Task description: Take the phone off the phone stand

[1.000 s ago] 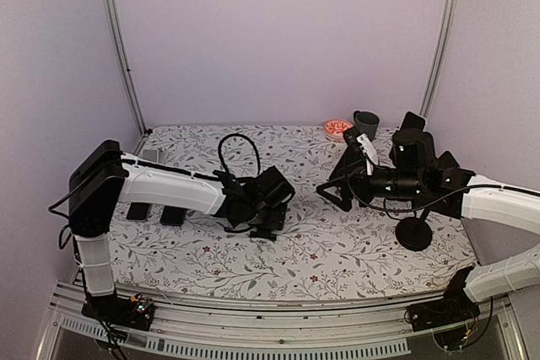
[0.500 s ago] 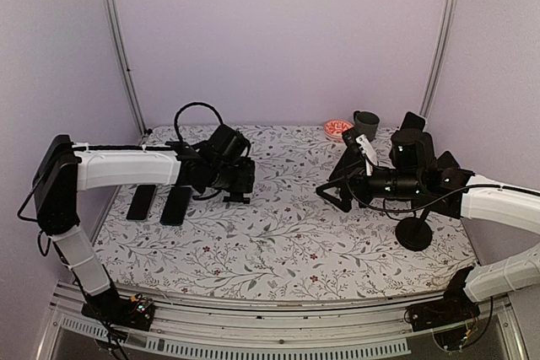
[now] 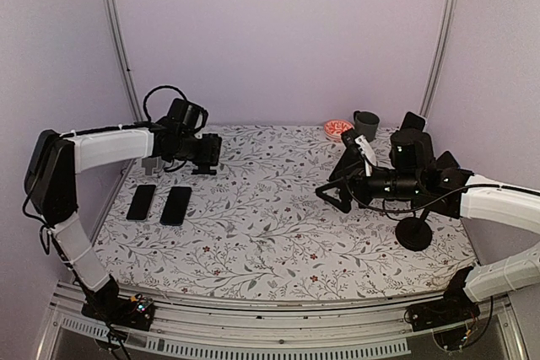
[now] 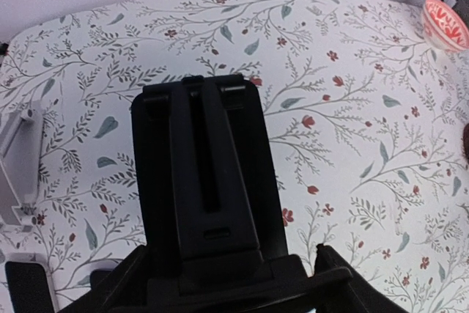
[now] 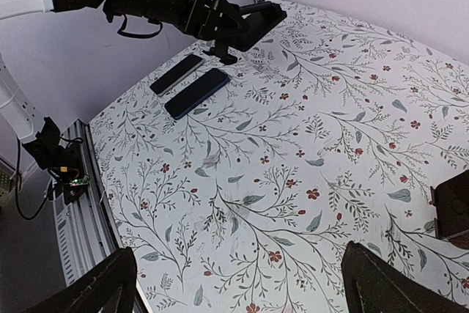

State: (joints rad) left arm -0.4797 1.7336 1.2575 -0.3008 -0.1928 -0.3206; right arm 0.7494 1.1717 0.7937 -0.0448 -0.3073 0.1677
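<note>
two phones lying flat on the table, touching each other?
Apart. The top external view shows a strip of floral tablecloth between the outer phone and the inner phone, which lie side by side.

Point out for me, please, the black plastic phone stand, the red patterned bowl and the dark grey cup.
black plastic phone stand (image 4: 209, 181), left wrist view, slotted back plate
red patterned bowl (image 3: 337, 130), top external view, patterned inside
dark grey cup (image 3: 366, 126), top external view, side wall
</note>
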